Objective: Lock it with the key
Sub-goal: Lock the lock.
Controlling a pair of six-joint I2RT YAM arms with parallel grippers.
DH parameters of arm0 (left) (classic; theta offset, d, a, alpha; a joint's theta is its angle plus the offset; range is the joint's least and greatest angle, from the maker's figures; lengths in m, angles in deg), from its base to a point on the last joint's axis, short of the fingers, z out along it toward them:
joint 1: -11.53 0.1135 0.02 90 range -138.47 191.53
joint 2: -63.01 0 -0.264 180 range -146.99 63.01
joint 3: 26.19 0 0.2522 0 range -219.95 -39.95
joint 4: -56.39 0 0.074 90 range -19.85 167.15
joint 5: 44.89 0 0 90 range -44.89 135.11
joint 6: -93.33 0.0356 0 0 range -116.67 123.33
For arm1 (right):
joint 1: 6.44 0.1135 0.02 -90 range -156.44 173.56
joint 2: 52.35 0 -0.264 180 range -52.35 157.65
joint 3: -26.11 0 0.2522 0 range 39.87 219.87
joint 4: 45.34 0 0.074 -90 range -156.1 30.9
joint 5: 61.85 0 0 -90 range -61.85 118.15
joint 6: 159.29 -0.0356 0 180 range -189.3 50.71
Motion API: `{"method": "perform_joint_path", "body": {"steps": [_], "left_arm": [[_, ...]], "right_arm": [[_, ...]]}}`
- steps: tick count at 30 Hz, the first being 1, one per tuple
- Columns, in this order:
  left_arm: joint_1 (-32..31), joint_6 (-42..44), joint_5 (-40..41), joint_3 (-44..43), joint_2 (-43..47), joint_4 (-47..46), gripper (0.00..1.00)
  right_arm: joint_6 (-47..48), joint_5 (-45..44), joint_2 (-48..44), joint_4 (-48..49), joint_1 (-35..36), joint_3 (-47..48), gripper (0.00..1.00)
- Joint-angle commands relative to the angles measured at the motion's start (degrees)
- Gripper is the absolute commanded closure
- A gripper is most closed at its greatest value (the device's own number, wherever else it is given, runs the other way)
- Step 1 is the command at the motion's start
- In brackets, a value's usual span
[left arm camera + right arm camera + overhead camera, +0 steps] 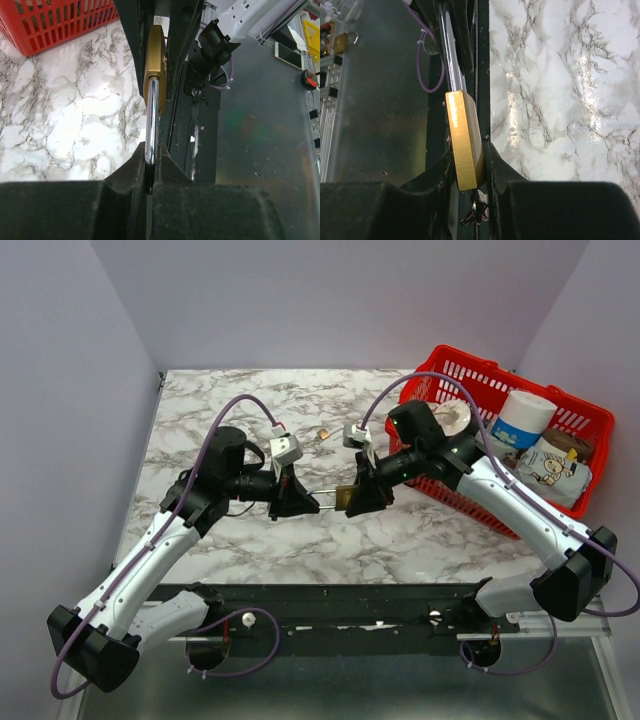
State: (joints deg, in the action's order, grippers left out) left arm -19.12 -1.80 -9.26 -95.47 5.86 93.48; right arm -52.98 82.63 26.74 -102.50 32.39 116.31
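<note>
Left gripper [150, 159] is pinching tight on the padlock's steel loop [152, 115], and right gripper [469, 165] is clamping the brass body [464, 140]. Together they're holding the padlock [343, 496] level above the table [250, 410], probably bracing both ends so the loop can be pressed home.

We see a white tabletop veined in grey marble pattern [250, 540], closed in by plain, pale grey-lilac walls at the back [350, 300], left [60, 440] and right [600, 320]; a black metal rail [340, 602] runs along its near edge; below that lies a dull grey metal sheet [350, 690]; from the left wrist camera, overhead light glares off the glossy marble in white patches [75, 135].
</note>
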Motion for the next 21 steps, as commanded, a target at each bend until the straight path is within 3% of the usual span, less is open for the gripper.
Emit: {"method": "perform_joint_path", "body": {"steps": [1,6,8,11,13,14,16,17,20,21], "left_arm": [[-3.63,2.47,-0.03,-1.68,-2.53,-14.2,1.0],[1.91,25.36,-0.66,-12.12,-7.35,8.27,1.0],[2.7,28.58,-0.21,-16.78,-9.9,14.43,1.0],[3.41,25.18,-0.65,-16.73,-9.83,11.76,1.0],[3.49,18.97,0.75,-15.5,-8.78,8.5,0.86],[3.76,15.71,1.8,-13.92,-7.64,4.74,0.64],[4.55,9.73,6.37,-12.42,-6.49,1.47,0.41],[6.81,2.74,7.86,-10.76,-5.18,-1.85,0.29],[12.09,-9.31,10.76,-8.56,-3.33,-6.78,0.18],[16.46,-11.99,11.21,-8.28,-2.45,-7.5,0.17]], "right_arm": [[-1.92,6.87,0.63,19.67,8.19,0.38,0.99],[3.89,6.43,0.36,12.64,8.19,-1.91,0.99],[5.13,5.91,0.54,11.67,8.28,-2.7,0.99],[4.61,5.38,1.42,11.67,8.19,-2.18,0.99],[3.47,3.71,2.12,12.37,8.28,-0.6,0.99],[1.63,2.66,2.3,13.33,8.28,0.01,0.99],[-0.83,-1.03,2.56,15.0,7.93,0.55,0.99],[-3.98,-1.91,2.47,17.97,7.41,0.29,0.99],[-10.66,-7.53,1.16,25.34,6.35,-1.99,0.99],[-12.0,-9.28,0.72,27.21,6.17,-2.87,0.99]]}}
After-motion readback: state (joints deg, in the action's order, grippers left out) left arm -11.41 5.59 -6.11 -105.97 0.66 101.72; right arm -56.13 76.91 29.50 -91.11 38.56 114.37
